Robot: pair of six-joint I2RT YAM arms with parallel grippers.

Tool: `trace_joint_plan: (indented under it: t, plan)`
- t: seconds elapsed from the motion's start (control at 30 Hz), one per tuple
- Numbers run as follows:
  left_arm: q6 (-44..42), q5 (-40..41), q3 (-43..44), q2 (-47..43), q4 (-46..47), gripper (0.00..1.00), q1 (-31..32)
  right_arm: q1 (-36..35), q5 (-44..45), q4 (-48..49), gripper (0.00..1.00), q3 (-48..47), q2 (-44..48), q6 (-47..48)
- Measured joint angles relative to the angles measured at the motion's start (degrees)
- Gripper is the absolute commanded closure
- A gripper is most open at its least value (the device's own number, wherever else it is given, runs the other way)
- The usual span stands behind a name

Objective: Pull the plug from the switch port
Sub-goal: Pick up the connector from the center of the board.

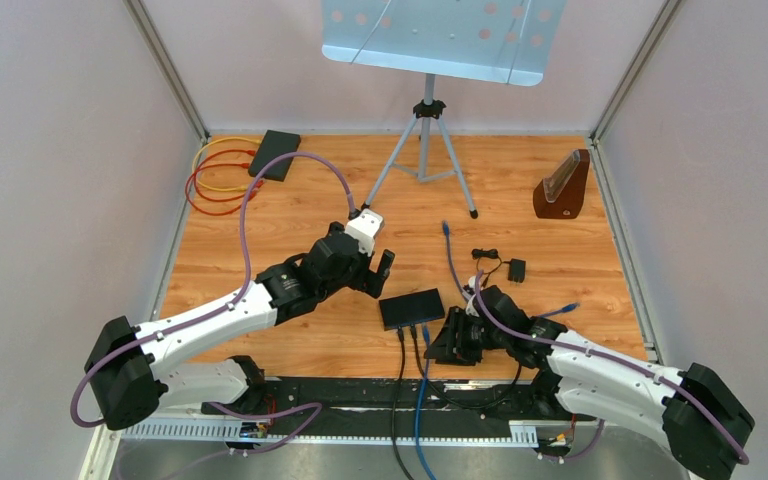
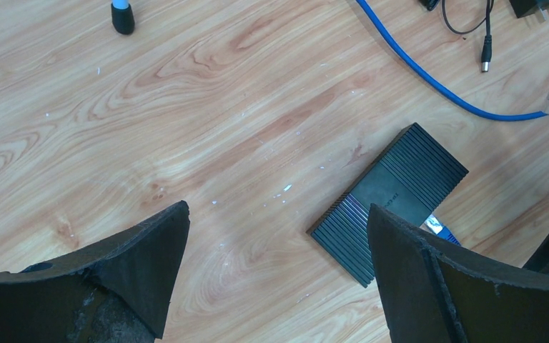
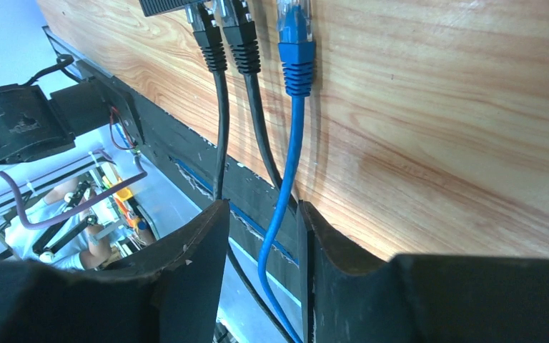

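The black switch (image 1: 412, 307) lies flat on the wooden table, and its ribbed top (image 2: 393, 179) shows in the left wrist view. Two black plugs (image 3: 214, 39) sit in its near edge. Beside them a blue plug (image 3: 297, 50) points at that edge with its clear tip showing; whether it is seated I cannot tell. My right gripper (image 3: 262, 206) hovers just in front of the switch (image 3: 164, 6). Its jaws are partly open, and the blue cable (image 3: 279, 214) runs loose between them. My left gripper (image 2: 277, 209) hangs wide open and empty to the switch's left.
A music stand's tripod (image 1: 425, 150) stands at the back centre and a wooden metronome (image 1: 563, 188) at the back right. A black box (image 1: 275, 153) with yellow and red cables lies at the back left. A power adapter (image 1: 516, 269) and a loose blue cable (image 1: 450, 250) lie right of the switch.
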State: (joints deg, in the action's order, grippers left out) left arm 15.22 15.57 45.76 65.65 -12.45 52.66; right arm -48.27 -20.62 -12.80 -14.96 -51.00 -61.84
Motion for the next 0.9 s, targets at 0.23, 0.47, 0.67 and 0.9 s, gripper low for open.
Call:
trace_joint_plan:
  t: [0.23,0.47,0.67,0.9]
  plan:
    - [0.5,-0.1,-0.2,0.1,0.0,0.0,-0.2,0.0,-0.3,2.4,0.63,0.4,-4.2,-1.3]
    - [0.6,-0.2,-0.2,0.1,0.0,0.0,-0.2,-0.4,-2.0,6.8,0.7,-0.3,-12.3,-1.5]
    - [0.6,-0.1,-0.3,0.1,-0.1,0.0,-0.2,-0.4,-1.4,7.2,0.91,-0.4,-12.6,-1.4]
    - [0.6,-0.1,-0.3,0.9,-0.1,0.0,-0.2,-0.4,-0.8,5.7,1.0,-0.4,-6.1,-1.4]
